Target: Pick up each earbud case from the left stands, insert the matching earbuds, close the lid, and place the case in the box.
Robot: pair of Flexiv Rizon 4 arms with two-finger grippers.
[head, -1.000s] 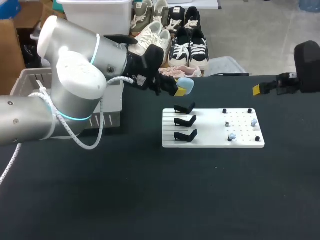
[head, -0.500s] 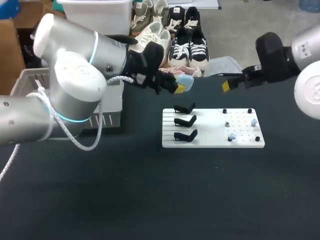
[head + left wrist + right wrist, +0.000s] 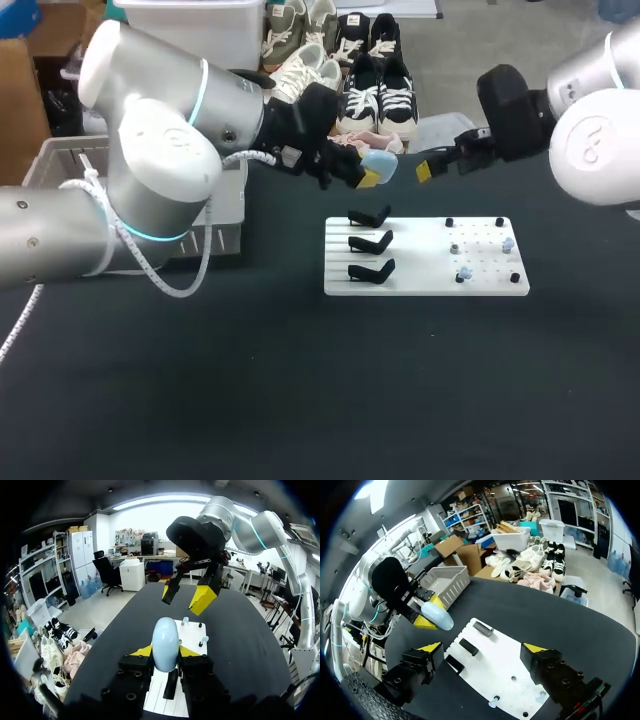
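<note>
black table point(image 3: 300, 400), seen from above and from both wrists. a white board point(image 3: 420, 278) lies flat on the table's right half. three black stands point(image 3: 371, 243) sit in a column on the board's left part. two pale blue earbuds point(image 3: 465, 272) and a grey piece sit on its right part, among black pegs point(image 3: 499, 222) near the corners. a grey slatted basket point(image 3: 60, 150) stands at the table's left edge, behind the left arm, which hides most of its inside. the left gripper point(image 3: 370, 176) hangs in the air above the table, just beyond the board's far left corner. its two yellow-tipped fingers pinch a pale blue earbud case point(image 3: 377, 164) from both sides, and the case's rounded end points outward, lid closed. the right gripper point(image 3: 432, 168) hangs at about the same height, near the case and apart from it, with its jaws spread wide and nothing between them. in the left wrist view its fingers point toward the case.
</note>
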